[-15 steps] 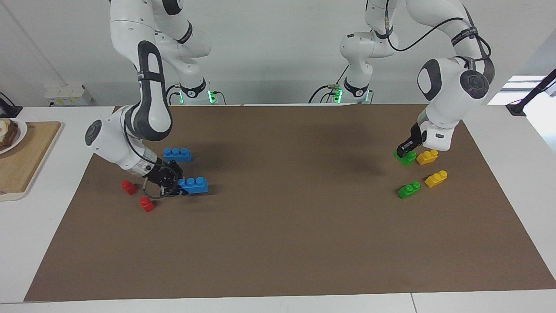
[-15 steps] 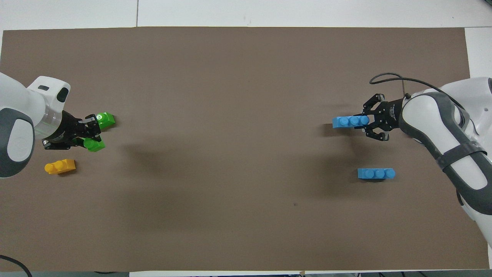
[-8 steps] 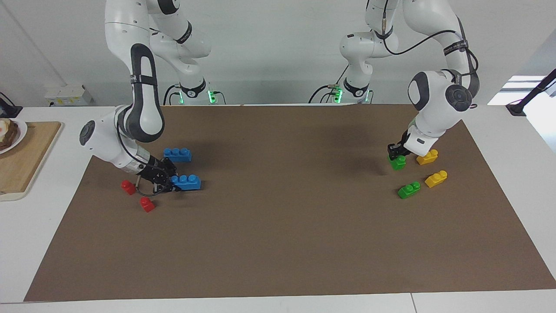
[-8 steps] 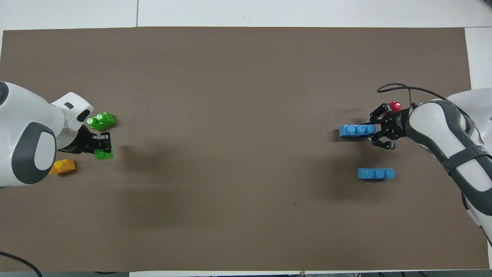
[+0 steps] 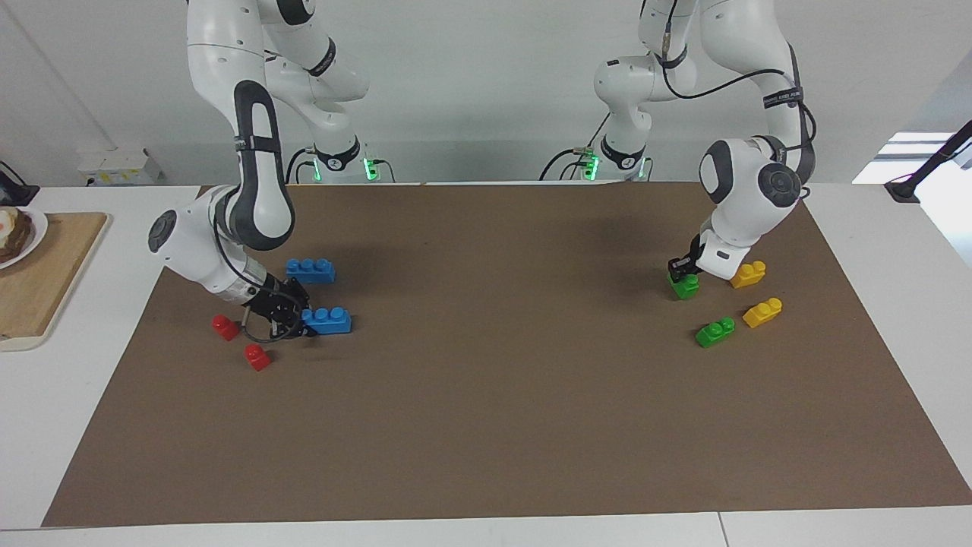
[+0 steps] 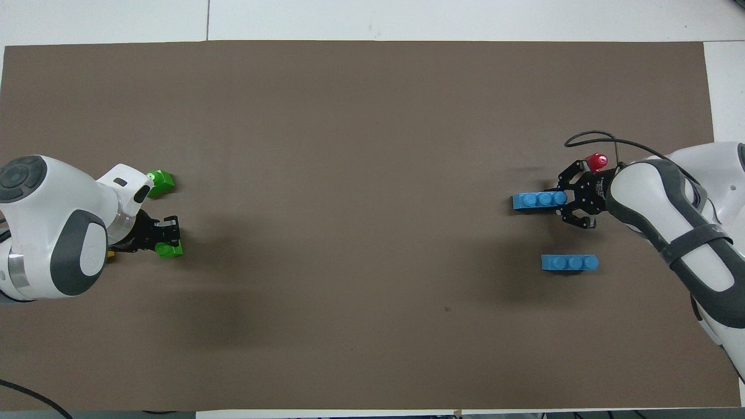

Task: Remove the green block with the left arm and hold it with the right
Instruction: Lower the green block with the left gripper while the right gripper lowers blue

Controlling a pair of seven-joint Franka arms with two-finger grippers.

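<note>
A flat brown paper mat (image 5: 486,425) covers a white table. At the left arm's end, the left gripper (image 5: 681,267) pinches a small, glossy green block (image 5: 686,286) with its fingers closed on the block, held just above the mat. Beside it lie two yellow two-stud bricks, one (image 5: 748,274) nearer to the robots and one (image 5: 763,312) farther, and a second green brick (image 5: 715,332) rests on the mat farther from the robots than the held one. At the right arm's end, the right gripper (image 5: 298,320) has its black fingertips closed on the end of a long blue three-stud brick (image 5: 327,320) lying on the mat. Another blue brick (image 5: 310,270) sits nearer to the robots, and two small rounded red pieces (image 5: 225,327) (image 5: 257,356) lie beside the gripper. A wooden board (image 5: 38,281) rests off the mat.
</note>
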